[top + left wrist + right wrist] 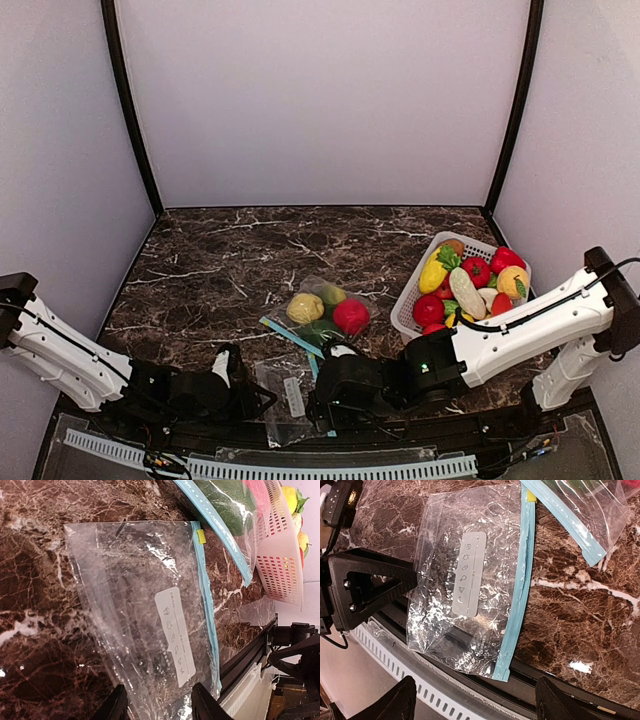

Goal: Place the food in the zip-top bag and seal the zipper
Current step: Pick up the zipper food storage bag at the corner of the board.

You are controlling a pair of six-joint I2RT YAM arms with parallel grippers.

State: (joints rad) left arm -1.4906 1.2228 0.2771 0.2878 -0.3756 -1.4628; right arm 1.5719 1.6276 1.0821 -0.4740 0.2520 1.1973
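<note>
Food (350, 316) is split between two places. Four pieces (one yellow, one yellow-green, one green, one red) sit inside the filled zip-top bag (322, 312), directly behind the empty zip-top bag (285, 398). The larger share sits in the white basket (408, 300), behind and to the right of the empty bag.

Judgement: loading is at an early stage and sealing is not yet done. Whether the filled bag's zipper is closed cannot be determined.

Left end effector (160, 706), just left of the empty bag, is released, with fingers spread and grasping nothing. Right end effector (477, 705), just right of the empty bag, is likewise released, with fingers wide apart.

Only the top view fully shows the basket contents and the bagged pieces. Only the wrist views clearly resolve the empty bag's blue zipper strip (519, 585), yellow-green slider (200, 536) and printed label, with the bag lying flat on the counter (570, 605).
</note>
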